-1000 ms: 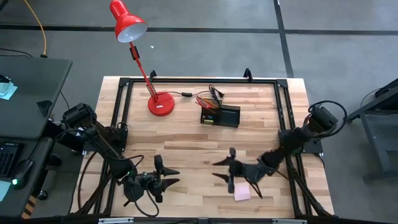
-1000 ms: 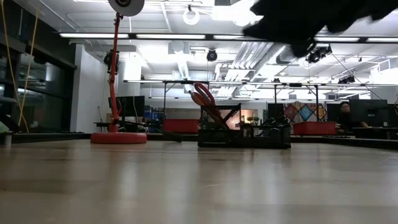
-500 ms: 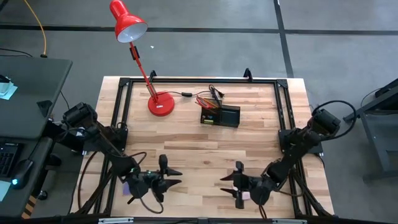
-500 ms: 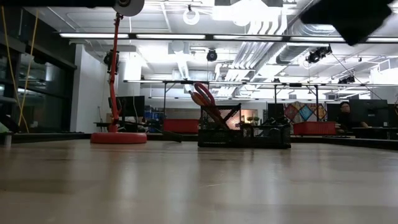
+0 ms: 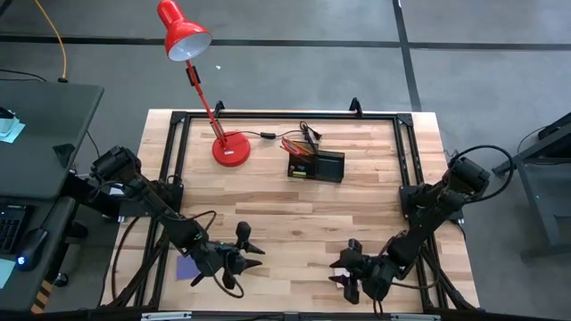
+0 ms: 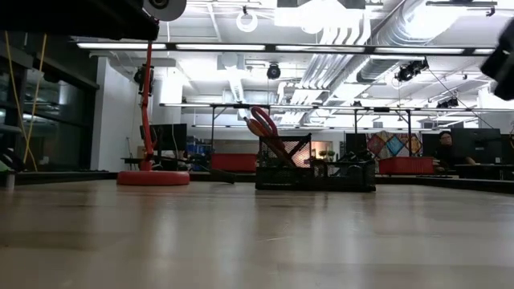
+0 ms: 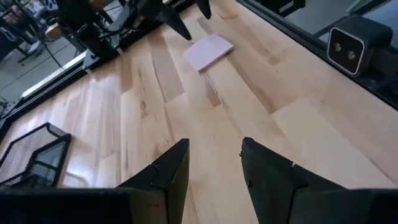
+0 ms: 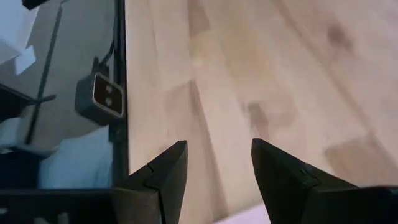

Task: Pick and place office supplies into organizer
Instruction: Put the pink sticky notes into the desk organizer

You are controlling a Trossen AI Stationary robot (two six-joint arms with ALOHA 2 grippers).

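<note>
The black organizer (image 5: 318, 166) stands at the table's far middle, with red-handled scissors (image 6: 261, 128) and orange pencils (image 5: 294, 147) sticking up out of it. A blue-purple pad (image 5: 187, 267) lies flat near the front left, partly under my left arm. My left gripper (image 5: 250, 259) hovers open just right of it, pointing toward the table's right. A pink sticky pad (image 7: 208, 51) lies flat near the front edge. My right gripper (image 5: 341, 269) hangs open over it and hides most of it from above.
A red desk lamp has its round base (image 5: 230, 150) at the far left, with a cord running toward the organizer. A black frame rail (image 5: 397, 160) borders the table. A small camera box (image 7: 351, 46) sits at the near edge.
My right gripper has swung toward the table's near edge, rolling and tipping downward, and now covers the pink pad. My left gripper has swung a little toward the table's right, uncovering the blue-purple pad. Both pads stay where they were.
</note>
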